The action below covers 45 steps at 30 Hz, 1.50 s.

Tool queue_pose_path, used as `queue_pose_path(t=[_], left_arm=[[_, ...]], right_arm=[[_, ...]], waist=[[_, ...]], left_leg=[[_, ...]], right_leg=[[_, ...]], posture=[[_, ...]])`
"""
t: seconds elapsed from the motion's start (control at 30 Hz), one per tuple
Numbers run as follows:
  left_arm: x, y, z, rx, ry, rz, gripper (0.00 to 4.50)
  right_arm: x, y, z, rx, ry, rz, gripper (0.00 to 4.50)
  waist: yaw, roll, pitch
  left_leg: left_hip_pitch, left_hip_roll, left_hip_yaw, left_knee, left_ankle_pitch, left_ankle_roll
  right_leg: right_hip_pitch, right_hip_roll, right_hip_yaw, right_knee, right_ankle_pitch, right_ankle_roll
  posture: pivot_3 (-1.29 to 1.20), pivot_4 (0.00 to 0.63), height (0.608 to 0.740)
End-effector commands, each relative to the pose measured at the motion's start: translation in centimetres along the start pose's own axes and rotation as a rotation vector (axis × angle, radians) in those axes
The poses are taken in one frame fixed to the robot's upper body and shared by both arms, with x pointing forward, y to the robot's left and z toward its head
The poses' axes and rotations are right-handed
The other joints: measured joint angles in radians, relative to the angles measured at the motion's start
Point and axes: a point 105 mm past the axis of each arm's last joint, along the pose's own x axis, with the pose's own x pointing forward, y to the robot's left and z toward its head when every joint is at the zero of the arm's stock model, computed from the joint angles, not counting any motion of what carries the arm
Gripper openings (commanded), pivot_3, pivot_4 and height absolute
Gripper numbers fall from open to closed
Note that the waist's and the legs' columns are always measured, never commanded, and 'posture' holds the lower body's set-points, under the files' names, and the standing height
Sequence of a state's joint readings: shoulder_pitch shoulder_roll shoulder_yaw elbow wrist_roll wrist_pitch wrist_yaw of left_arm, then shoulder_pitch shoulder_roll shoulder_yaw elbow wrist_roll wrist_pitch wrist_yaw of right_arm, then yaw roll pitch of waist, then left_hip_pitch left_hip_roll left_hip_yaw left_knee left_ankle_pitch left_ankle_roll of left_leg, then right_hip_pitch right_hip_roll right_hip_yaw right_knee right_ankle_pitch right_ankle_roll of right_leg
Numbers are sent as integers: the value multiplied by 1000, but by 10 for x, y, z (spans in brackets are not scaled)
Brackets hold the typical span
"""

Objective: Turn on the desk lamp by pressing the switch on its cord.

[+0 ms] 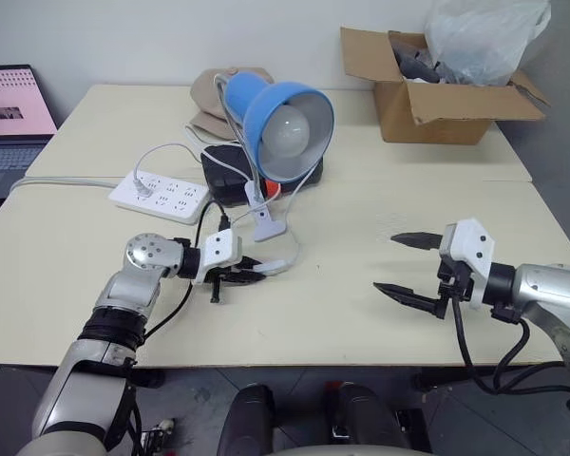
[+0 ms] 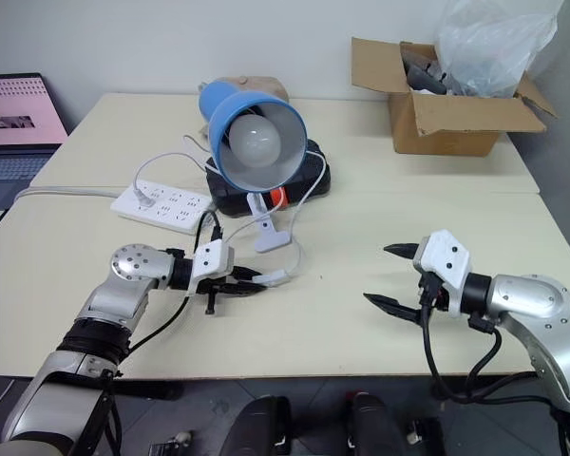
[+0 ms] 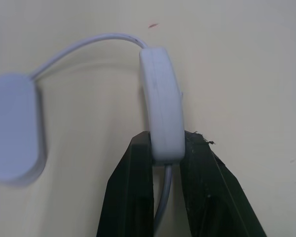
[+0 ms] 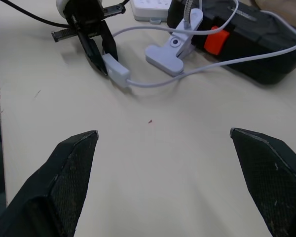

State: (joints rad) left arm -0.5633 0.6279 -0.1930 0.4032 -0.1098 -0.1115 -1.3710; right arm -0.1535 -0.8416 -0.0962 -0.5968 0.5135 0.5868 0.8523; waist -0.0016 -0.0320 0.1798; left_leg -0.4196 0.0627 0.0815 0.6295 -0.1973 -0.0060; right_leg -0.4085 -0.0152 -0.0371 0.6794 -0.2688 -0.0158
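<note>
Black fingers of the left gripper (image 3: 166,185) pinched one end of the white switch (image 3: 161,116) on the cord (image 4: 197,71), which lay on the cream table (image 1: 342,285) just in front of the blue desk lamp (image 1: 280,114). Off to the right, the right gripper (image 1: 404,266) hovered with its fingers spread wide, well apart from the switch.

Silver metallic forearms with rounded joint housings, white plastic wrist blocks, left gripper (image 1: 250,275) and right gripper (image 1: 406,266) each with two black tapered fingers (image 4: 71,168) of textured surface, black cables looping beside both wrists
</note>
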Motion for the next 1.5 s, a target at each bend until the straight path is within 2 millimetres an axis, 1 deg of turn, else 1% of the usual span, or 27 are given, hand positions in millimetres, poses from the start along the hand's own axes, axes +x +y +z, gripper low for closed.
queue_pose_path(t=[0.03,0.1,0.2,0.37,0.63,0.93,1.17,1.37,1.47,1.5], left_arm=[[7,-3,36,52,-84,-59,423],[10,-6,47,44,-108,-79,423],[13,-12,54,32,-112,-108,422],[14,-12,54,53,-74,-103,422],[13,-8,52,56,-46,-69,422],[15,-10,52,55,-48,-69,422],[15,-11,52,55,-49,-69,422],[14,-11,51,57,-46,-65,422],[14,-11,51,58,-47,-62,422],[14,-11,52,58,-47,-61,422]], right_arm=[[11,5,22,-36,-41,51,4500],[22,2,22,-14,-25,55,4500],[38,9,22,1,-3,125,4500],[64,18,30,8,-30,193,4500],[86,26,24,-5,-8,241,4500],[102,27,16,-50,16,249,4500],[111,27,11,-76,26,248,4500],[114,26,10,-80,21,246,4500],[116,27,9,-80,22,245,4013],[116,27,8,-82,24,246,3773]], waist=[[-1,0,0],[-4,0,0],[-4,0,0],[-4,0,0],[-2,0,0],[-1,0,0],[-1,0,0],[-1,0,0],[-1,0,0],[-1,0,0]], left_leg=[[0,0,0,0,0,0],[1,1,0,0,0,0],[1,1,-1,0,0,0],[0,1,-1,0,0,0],[0,1,-1,0,0,0],[0,1,-1,0,0,0],[0,1,-1,0,0,0],[0,1,-1,0,0,0],[0,1,-1,0,0,0],[0,1,-1,0,0,0]], right_leg=[[0,0,0,0,0,0],[0,1,0,0,0,0],[0,2,1,1,0,0],[0,3,1,1,0,0],[0,2,1,0,0,0],[0,3,1,1,0,0],[0,3,1,1,0,0],[0,3,1,1,0,0],[0,3,1,1,0,0],[-1,3,1,1,0,0]], posture=[[0,150,740],[0,150,740],[0,150,740],[0,150,740],[0,150,740],[0,150,740],[0,150,740],[0,150,740],[0,150,740],[0,150,740]])
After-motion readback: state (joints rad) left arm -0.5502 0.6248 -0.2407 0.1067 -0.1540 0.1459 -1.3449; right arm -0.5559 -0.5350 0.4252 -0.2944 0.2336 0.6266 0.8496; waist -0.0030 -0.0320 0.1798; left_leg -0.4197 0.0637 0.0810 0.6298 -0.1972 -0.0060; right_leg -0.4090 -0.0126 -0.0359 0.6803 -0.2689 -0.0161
